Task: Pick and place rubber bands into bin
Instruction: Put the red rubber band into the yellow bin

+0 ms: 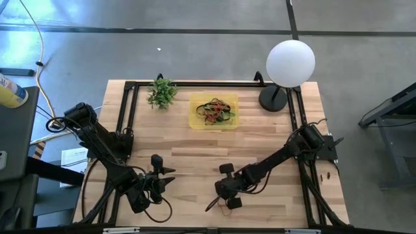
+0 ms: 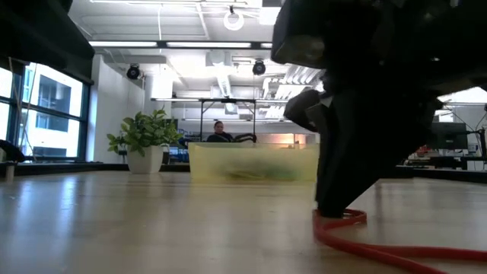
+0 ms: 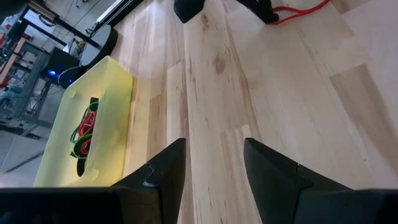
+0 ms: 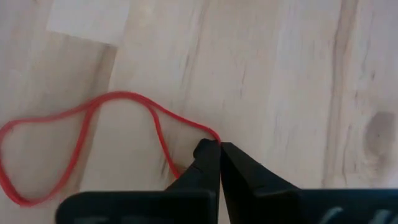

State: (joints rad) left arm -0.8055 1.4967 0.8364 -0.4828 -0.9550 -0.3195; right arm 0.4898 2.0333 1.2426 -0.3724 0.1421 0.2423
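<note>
A red rubber band lies as a slack loop on the wooden table, near its front edge. My right gripper stands over one end of it, shut on it; the low view shows the fingers down at the band. The yellow bin sits at the far middle of the table with several coloured bands inside. My left gripper hangs open over the near left of the table, holding nothing. My right gripper pinches the red band at one end of its loop between its two fingertips. The fingers come from above, slanting down. The rest of the loop lies slack on the table.
A small green plant stands left of the bin. A lamp with a white globe and dark base stands at the far right. A black frame runs around the table's sides. Bare wood lies between the grippers and the bin.
</note>
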